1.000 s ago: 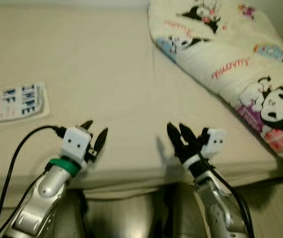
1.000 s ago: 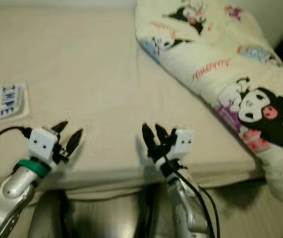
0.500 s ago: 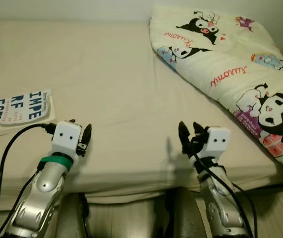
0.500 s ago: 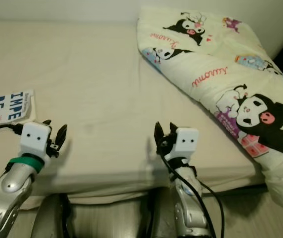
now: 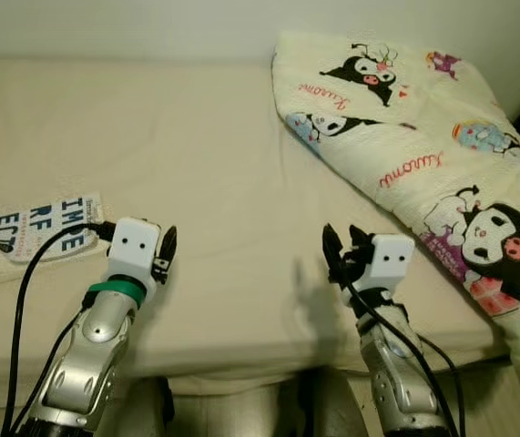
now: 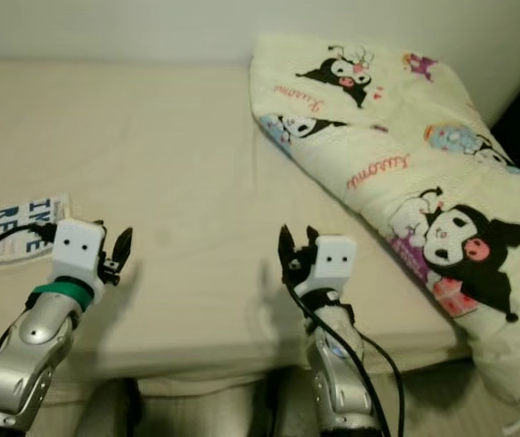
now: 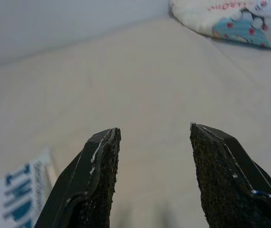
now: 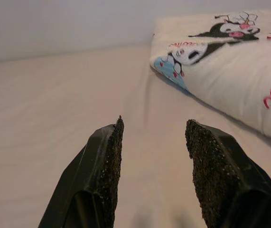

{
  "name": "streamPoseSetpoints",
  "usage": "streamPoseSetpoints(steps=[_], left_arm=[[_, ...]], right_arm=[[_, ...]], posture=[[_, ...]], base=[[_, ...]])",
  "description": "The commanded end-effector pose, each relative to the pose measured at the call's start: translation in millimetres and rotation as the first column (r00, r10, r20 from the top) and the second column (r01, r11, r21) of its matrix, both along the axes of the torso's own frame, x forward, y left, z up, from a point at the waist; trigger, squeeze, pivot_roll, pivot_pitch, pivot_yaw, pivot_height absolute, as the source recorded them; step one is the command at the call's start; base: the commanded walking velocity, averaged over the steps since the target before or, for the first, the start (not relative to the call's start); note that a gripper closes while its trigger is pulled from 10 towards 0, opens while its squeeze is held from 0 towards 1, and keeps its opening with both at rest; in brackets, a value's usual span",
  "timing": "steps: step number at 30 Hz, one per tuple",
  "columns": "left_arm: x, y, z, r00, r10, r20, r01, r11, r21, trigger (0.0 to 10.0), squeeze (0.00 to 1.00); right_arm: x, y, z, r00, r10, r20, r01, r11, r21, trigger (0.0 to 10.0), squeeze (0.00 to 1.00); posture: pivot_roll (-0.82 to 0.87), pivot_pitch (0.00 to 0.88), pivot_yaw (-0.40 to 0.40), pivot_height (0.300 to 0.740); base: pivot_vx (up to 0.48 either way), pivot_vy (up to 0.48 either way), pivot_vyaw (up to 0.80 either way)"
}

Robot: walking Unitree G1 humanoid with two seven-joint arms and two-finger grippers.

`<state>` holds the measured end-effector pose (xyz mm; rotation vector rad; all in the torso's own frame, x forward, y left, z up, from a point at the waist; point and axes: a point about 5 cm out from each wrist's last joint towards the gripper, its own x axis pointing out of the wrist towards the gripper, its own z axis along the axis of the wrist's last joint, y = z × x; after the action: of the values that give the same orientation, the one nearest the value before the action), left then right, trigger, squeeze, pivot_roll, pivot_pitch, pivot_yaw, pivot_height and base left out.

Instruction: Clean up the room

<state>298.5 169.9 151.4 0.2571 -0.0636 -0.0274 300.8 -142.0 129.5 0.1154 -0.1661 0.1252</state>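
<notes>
While both grippers hover over the bed's (image 5: 223, 182) near edge with fingers parted and empty, the book (image 5: 36, 229) lies just beside the left gripper (image 5: 161, 253), and the cartoon-print blanket (image 5: 414, 155) spreads beyond the right gripper (image 5: 343, 251)

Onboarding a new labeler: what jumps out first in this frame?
The cream cartoon-print blanket heaped along the right side of the bed grabs the eye first. Next, the book with bold blue lettering, lying flat on the sheet at the left, just beyond the left hand. Both hands hover open over the near edge of the mattress, the right hand holding nothing.
</notes>
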Motion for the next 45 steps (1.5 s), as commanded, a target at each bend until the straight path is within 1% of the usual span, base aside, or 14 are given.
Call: streamPoseSetpoints(steps=[1, 5, 14, 16, 24, 28, 29, 33, 37, 42, 44, 45], left_arm=[[-0.3, 2.9, -7.2, 1.0, 0.015, -0.028, -0.014, 1.0, 0.016, 10.0, 0.0], [2.2, 5.3, -7.5, 0.999, 0.026, -0.024, -0.025, 0.999, 0.026, 10.0, 0.0], [3.0, 7.0, -9.8, 0.999, 0.038, -0.025, -0.037, 0.998, 0.04, 10.0, 0.0], [3.2, 8.5, -11.3, 0.999, 0.045, -0.024, -0.043, 0.998, 0.054, 10.0, 0.0], [3.3, 10.0, -14.3, 0.998, 0.059, -0.027, -0.057, 0.997, 0.061, 10.0, 0.0], [3.0, 7.8, -17.4, 0.998, 0.061, -0.031, -0.059, 0.997, 0.049, 10.0, 0.0], [2.4, 6.8, -18.8, 0.998, 0.059, -0.033, -0.058, 0.997, 0.047, 10.0, 0.0], [0.8, 3.0, -24.4, 0.998, 0.059, -0.033, -0.056, 0.995, 0.08, 10.0, 0.0], [0.3, 1.5, -26.8, 0.998, 0.061, -0.03, -0.059, 0.995, 0.085, 10.0, 0.0], [0.4, 1.7, -27.2, 0.997, 0.07, -0.022, -0.068, 0.993, 0.092, 10.0, 0.0], [1.6, 2.7, -27.6, 0.996, 0.08, -0.025, -0.077, 0.993, 0.094, 10.0, 0.0], [1.6, 2.7, -27.6, 0.996, 0.08, -0.025, -0.077, 0.993, 0.094, 10.0, 0.0]], right_arm=[[-1.0, -1.0, -4.6, 1.0, -0.008, -0.012, 0.008, 1.0, -0.005, 10.0, 0.0], [-0.2, -0.3, -5.7, 1.0, -0.01, -0.013, 0.01, 1.0, -0.009, 10.0, 0.0], [1.7, -1.2, -5.8, 1.0, -0.013, -0.011, 0.013, 1.0, -0.016, 10.0, 0.0], [2.2, -1.1, -6.8, 1.0, -0.015, -0.013, 0.014, 1.0, -0.02, 10.0, 0.0], [2.8, -1.7, -9.5, 1.0, -0.02, -0.021, 0.019, 0.999, -0.027, 10.0, 0.0], [4.5, -4.0, -14.4, 0.998, -0.036, -0.049, 0.034, 0.999, -0.03, 10.0, 0.0], [5.1, -4.5, -17.1, 0.997, -0.039, -0.065, 0.038, 0.999, -0.018, 10.0, 0.0], [5.3, -5.4, -23.6, 0.994, -0.051, -0.092, 0.052, 0.999, 0.007, 10.0, 0.0], [4.6, -3.1, -26.0, 0.994, -0.036, -0.099, 0.038, 0.999, 0.012, 10.0, 0.0], [4.0, 0.4, -26.2, 0.995, -0.021, -0.097, 0.022, 1.0, 0.013, 10.0, 0.0], [4.2, 3.1, -27.0, 0.995, -0.008, -0.099, 0.005, 1.0, -0.026, 10.0, 0.0], [4.2, 3.1, -27.0, 0.995, -0.008, -0.099, 0.005, 1.0, -0.026, 10.0, 0.0]], posture=[[0.07, 0.04, 0.017, 0.649], [0.07, 0.036, 0.018, 0.669], [0.06, 0.033, 0.017, 0.699], [0.07, 0.028, 0.019, 0.714], [0.07, 0.023, 0.017, 0.739], [0.07, 0.023, 0.017, 0.74], [0.07, 0.019, 0.017, 0.74], [0.07, 0.019, 0.017, 0.74], [0.07, 0.019, 0.017, 0.74], [0.07, 0.024, 0.018, 0.74], [0.07, 0.027, 0.018, 0.74], [0.07, 0.027, 0.018, 0.74]], base=[[0.0, 0.0, 0.0], [0.0, 0.0, 0.0], [0.0, 0.0, 0.0], [0.0, 0.0, 0.0], [0.0, 0.0, 0.0], [0.0, 0.0, 0.0], [0.0, 0.0, 0.0], [0.0, 0.0, 0.0], [0.0, 0.0, 0.0], [0.0, -0.242, 0.0], [0.0, -0.448, 0.0], [0.0, -0.45, 0.0]])
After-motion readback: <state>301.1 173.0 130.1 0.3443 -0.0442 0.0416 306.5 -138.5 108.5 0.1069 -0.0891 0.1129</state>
